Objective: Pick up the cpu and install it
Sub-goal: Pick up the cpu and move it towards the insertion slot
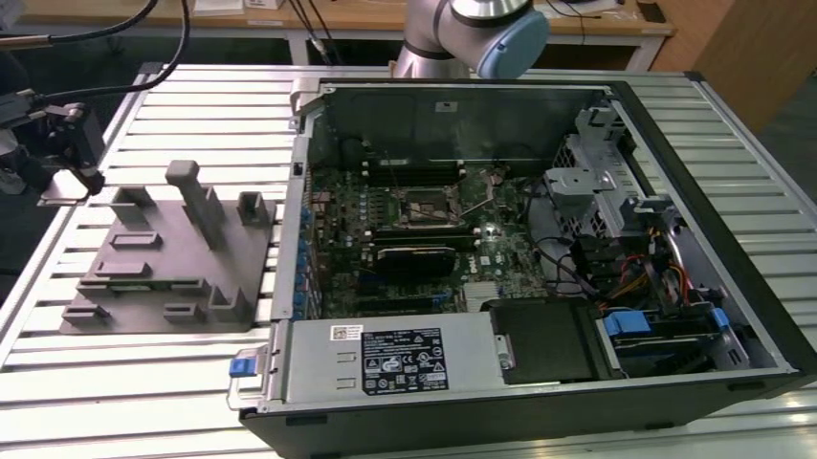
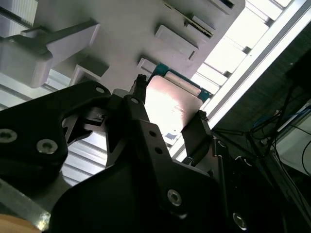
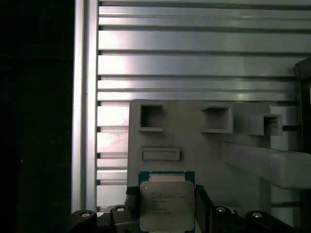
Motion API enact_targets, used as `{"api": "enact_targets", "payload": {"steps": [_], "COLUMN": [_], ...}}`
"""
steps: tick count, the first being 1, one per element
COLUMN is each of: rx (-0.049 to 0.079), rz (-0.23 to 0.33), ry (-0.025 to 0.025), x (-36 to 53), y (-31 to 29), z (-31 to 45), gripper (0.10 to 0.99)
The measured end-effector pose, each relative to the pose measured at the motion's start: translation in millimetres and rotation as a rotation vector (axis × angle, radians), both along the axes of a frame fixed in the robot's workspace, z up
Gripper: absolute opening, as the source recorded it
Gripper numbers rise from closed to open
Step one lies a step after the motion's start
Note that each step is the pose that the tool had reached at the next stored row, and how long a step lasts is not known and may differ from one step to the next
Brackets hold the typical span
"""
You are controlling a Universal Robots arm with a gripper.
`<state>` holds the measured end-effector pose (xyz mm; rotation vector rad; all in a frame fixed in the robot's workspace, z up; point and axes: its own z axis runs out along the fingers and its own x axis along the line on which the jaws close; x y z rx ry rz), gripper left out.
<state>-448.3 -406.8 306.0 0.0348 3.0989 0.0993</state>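
Note:
The cpu point(image 3: 166, 203) is a flat square chip with a silver-grey top and a thin green rim. It sits between the two black fingers of my gripper point(image 3: 166, 209), which is shut on it from two opposite sides. In the second wrist view the cpu point(image 2: 173, 103) shows from its underside side-on, with a finger point(image 2: 137, 110) on one edge and the other finger at the opposite edge. In the exterior view my gripper point(image 1: 67, 180) hangs at that view's far left, above the table edge beside the grey fixture point(image 1: 166, 258). The motherboard's square socket point(image 1: 426, 206) lies inside the open computer case.
The open computer case point(image 1: 715, 239) takes up the exterior view's right half, with cables, a drive cage and a power supply point(image 1: 383, 359) inside. The grey fixture point(image 3: 194, 145) with raised posts and pockets rests on the ribbed metal table point(image 1: 153, 382). The arm's base point(image 1: 460, 38) stands behind the case.

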Motion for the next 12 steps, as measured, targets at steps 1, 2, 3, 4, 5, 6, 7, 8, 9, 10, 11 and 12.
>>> {"api": "enact_targets", "payload": {"steps": [1, 2, 3, 4, 5, 6, 7, 8, 9, 10, 11, 12], "rx": [0.000, 0.000, 0.000, 0.000, 0.000, 0.000, 0.000, 0.000, 0.000, 0.000, 0.000, 0.000], "rz": [0.000, 0.000, 0.000, 0.000, 0.000, 0.000, 0.000, 0.000, 0.000, 0.000, 0.000, 0.000], "ry": [0.0002, 0.0001, 0.0001, 0.0001, 0.0001, 0.0002, 0.0001, 0.0001, 0.0001, 0.0002, 0.0001, 0.0000], "x": [0.0, 0.0, 0.0, 0.0, 0.0, 0.0, 0.0, 0.0, 0.0, 0.0, 0.0, 0.0], "y": [0.0, 0.0, 0.0, 0.0, 0.0, 0.0, 0.0, 0.0, 0.0, 0.0, 0.0, 0.0], "z": [1.7, 3.4, 5.0, 6.7, 8.5, 10.2, 11.9, 13.6, 15.5, 17.2, 18.9, 20.7], "gripper": [0.541, 0.541, 0.541, 0.541, 0.541, 0.541, 0.541, 0.541, 0.541, 0.541, 0.541, 0.541]}}
